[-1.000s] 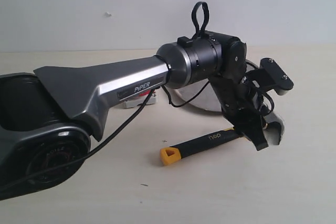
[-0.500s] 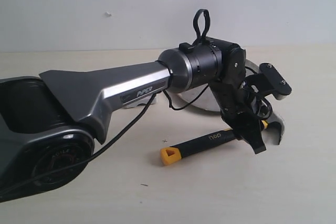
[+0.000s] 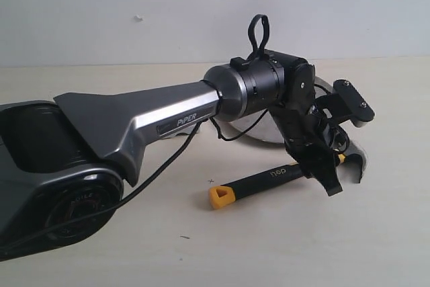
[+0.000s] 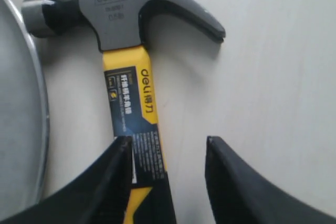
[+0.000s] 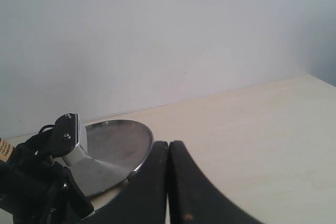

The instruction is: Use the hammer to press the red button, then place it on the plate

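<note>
closest to us, the small claw hammer with the black-and-yellow rubber handle (image 3: 269, 178) lies flat on the pale wooden table (image 3: 336, 247), not lifted yet. the left gripper (image 4: 167, 145) hangs over the handle near the head, jaws spread and holding nothing. the handle hugs one finger, so we reckon closing could twist it or knock the head into the round shiny silver metal plate (image 4: 21, 108) just beside it. the right gripper (image 5: 168, 148) is clenched and empty. the red button's hidden behind the arm.

Pale tabletop (image 3: 336, 247) bears a claw hammer (image 4: 128, 93), its handle lying between the left gripper's (image 4: 167, 142) spread fingers, and a silver plate (image 4: 18, 129) just beside that gripper.
</note>
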`<state>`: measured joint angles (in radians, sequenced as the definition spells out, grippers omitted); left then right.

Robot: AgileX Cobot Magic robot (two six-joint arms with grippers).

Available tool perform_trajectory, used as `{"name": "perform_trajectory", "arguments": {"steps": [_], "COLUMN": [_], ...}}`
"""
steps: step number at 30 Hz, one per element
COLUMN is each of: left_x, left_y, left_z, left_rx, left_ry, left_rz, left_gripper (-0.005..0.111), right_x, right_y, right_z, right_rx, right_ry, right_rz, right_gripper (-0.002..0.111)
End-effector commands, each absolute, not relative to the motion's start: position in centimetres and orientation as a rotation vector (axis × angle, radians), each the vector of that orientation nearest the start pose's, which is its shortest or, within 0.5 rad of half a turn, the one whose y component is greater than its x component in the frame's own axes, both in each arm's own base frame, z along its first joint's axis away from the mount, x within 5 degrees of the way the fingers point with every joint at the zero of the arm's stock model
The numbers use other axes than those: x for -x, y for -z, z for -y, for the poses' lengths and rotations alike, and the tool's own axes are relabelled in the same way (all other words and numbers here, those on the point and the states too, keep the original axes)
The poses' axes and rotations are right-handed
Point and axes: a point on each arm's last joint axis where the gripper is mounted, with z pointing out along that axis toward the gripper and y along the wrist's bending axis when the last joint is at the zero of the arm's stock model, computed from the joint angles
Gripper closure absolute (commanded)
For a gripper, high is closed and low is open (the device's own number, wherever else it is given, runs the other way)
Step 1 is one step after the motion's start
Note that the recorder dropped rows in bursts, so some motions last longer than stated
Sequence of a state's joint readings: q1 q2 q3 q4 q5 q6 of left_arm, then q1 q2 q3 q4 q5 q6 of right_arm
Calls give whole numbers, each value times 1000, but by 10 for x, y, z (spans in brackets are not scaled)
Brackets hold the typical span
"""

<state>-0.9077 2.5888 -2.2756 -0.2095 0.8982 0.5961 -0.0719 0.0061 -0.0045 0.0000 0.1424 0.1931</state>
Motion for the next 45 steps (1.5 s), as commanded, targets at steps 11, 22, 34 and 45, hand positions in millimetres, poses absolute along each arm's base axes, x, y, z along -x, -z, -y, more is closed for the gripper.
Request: {"name": "perform_trajectory", "arguments": {"steps": [11,22,34,45], "left_x": [-310,-321,-325,-327], "left_y": [-108,-143,-149,-138], "left_z": [428,439,438,444], "left_rx": [-1925,-1768,-1784,-1770], "left_ry": [379,407,336,289], "left_rz": [-2268,-2081,-2019,-1968], "left_gripper": [63,62,62,50], "right_x": [-56,-56,-56,-56], "right_y": [-201,-201,-201,-201], "right_z": [4,4,4,4], "right_rx": [-210,-210,-210,-210], "right_ry": [-84,-84,-84,-84], "right_rz": [-1603,-1603,-1603,-1603], "right_gripper": [108,108,108,108]}}
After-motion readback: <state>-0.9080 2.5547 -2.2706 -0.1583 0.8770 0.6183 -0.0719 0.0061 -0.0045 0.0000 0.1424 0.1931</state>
